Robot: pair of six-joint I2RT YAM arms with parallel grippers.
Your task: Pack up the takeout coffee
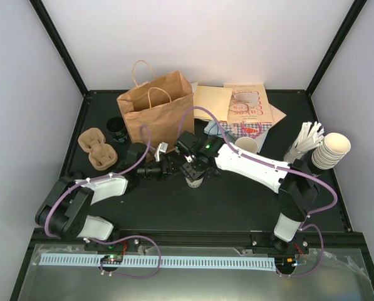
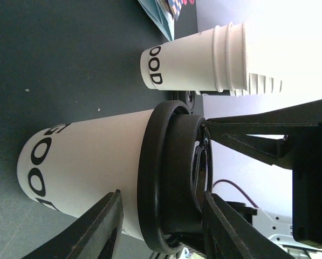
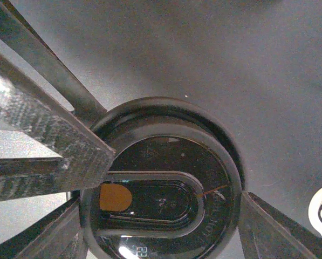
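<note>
Top external view: a black counter (image 1: 237,210) with pale walls around it; both arms meet near its middle.
Takeout coffee (image 1: 195,180): one cream paper cup with black lettering and a round black lid on top. It stands upright on the counter at the centre, just near of the paper bag, between the two grippers.
Right gripper (image 1: 193,167): reaches in from the right and points down over the cup. In the right wrist view its two fingers (image 3: 268,232) sit against opposite sides of the lid rim, closed on the lid.
Left gripper (image 1: 176,169): comes in level from the left, beside the cup's upper part. In the left wrist view its jaws stand partly apart, with the lid band in the gap. Whether they press on the cup cannot be told.
Paper bag (image 1: 156,116): brown, with handles, standing open at the far centre-left.
Pulp cup carrier (image 1: 98,149): one, at the left, well apart from the cup.
Black cup (image 1: 116,128): upright, to the left of the bag.
Flat paper sleeves (image 1: 215,100): lying at the far centre, to the right of the bag.
Nested cups (image 2: 204,59): lidless, upright, to the right of the coffee and apart from it.
Cup stack (image 1: 332,150): lidless, standing upright at the right edge.
</note>
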